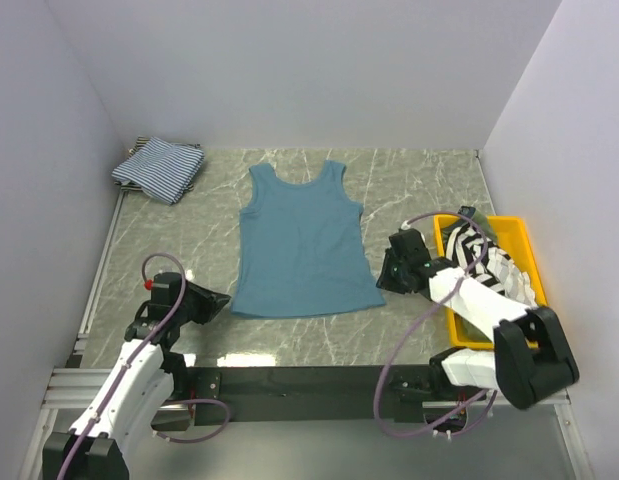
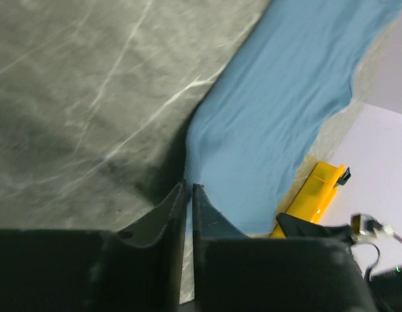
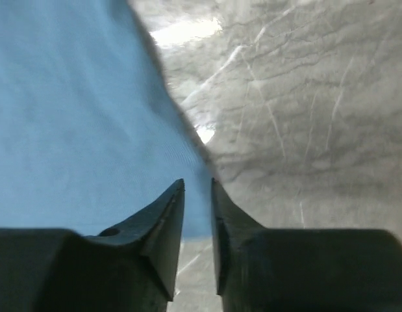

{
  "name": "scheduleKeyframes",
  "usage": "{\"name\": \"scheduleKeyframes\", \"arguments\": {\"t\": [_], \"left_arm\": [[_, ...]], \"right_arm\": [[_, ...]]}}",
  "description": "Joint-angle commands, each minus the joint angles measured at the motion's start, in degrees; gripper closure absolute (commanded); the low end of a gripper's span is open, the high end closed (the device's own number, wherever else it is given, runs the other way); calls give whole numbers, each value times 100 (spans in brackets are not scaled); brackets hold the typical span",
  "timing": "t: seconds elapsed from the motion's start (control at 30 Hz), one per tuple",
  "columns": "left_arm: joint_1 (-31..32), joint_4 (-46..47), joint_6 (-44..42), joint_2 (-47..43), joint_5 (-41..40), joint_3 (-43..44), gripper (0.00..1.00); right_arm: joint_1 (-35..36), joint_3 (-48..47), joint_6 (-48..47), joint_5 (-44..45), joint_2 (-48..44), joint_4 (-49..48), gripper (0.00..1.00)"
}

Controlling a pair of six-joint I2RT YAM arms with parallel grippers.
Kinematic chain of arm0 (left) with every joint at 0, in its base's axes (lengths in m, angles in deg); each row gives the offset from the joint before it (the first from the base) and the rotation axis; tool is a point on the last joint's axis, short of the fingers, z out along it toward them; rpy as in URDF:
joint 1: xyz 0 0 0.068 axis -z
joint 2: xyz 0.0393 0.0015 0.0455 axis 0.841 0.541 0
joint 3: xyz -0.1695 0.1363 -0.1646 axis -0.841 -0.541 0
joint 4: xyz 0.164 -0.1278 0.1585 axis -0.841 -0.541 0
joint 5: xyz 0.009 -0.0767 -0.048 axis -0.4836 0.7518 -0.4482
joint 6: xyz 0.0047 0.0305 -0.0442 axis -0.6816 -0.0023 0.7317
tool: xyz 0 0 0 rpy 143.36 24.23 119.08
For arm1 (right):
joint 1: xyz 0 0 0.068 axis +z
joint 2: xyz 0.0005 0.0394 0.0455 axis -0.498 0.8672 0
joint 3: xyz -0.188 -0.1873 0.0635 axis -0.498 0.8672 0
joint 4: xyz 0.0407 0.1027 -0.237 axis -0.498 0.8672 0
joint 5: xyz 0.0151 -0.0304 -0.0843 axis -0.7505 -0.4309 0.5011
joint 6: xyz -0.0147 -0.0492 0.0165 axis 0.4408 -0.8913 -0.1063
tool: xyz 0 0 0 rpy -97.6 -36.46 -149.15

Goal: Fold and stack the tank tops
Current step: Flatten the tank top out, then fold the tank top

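Grey marble table (image 1: 419, 180): the teal-blue tank top (image 1: 302, 245) lies flat, my left claw (image 2: 188, 186) pressed nearly together at one hem corner, my right claw (image 3: 197, 183) slightly spread over the other; yellow tray (image 1: 524, 245) crowds my right, open marble beyond

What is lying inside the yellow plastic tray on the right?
A crumpled black-and-white striped cloth top lies in the yellow plastic tray. The right arm covers its near part, so anything beneath cannot be seen.

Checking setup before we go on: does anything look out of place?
The black-and-white striped top lies bunched in the yellow tray, right side. The folded fine-striped top in the far-left corner sits skewed to the walls. Nothing looks damaged.
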Motion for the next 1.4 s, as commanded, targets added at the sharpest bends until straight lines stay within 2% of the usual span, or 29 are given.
{"name": "scheduleKeyframes", "arguments": {"t": [0.0, 0.03, 0.07, 0.17, 0.27, 0.33, 0.47, 0.5, 0.57, 0.67, 0.8, 0.87, 1.07, 1.37], "left_arm": [[13, -212, -154, -46, 165, 176, 80], [13, -265, -180, -90, 174, 194, 75], [13, -318, -206, -142, 200, 220, 64], [13, -704, -364, -327, 175, 448, 48], [13, -1065, -794, -398, -88, 940, 44], [13, -883, -918, -258, -379, 1344, 42], [-4, -32, -1593, 768, -502, 2161, 43], [-4, 76, -1726, 1467, -546, 2563, 44], [-4, 339, -2155, 2244, -520, 3057, 48], [-4, 429, -2691, 4104, -477, 4372, 52], [-4, 17, -3387, 5743, -248, 5746, 53], [-4, -220, -3711, 6523, -116, 6439, 52], [-13, -828, -4196, 7704, -1, 7479, 52], [-13, -793, -4232, 8022, 165, 7656, 55]], "right_arm": [[190, 16, 104, 405, -640, 328, 68], [208, 16, 113, 449, -746, 391, 67], [252, 24, 113, 467, -842, 444, 63], [410, -37, 166, 572, -1159, 628, 61], [971, -291, 402, 809, -1239, 830, 61], [1601, -589, 543, 880, -1125, 796, 61], [2702, -1275, 921, 1099, -214, 489, 63], [2887, -1459, 965, 1135, 7, 453, 63], [3430, -2092, 1001, 1257, 673, 383, 64], [3994, -3049, 975, 1337, 1622, 190, 65], [4426, -4392, 913, 1469, 2714, 207, 65], [4576, -4738, 878, 1496, 3205, 207, 64], [5033, -5731, 834, 1644, 4173, 461, 60], [5244, -6462, 895, 1899, 5071, 910, 57]]}}
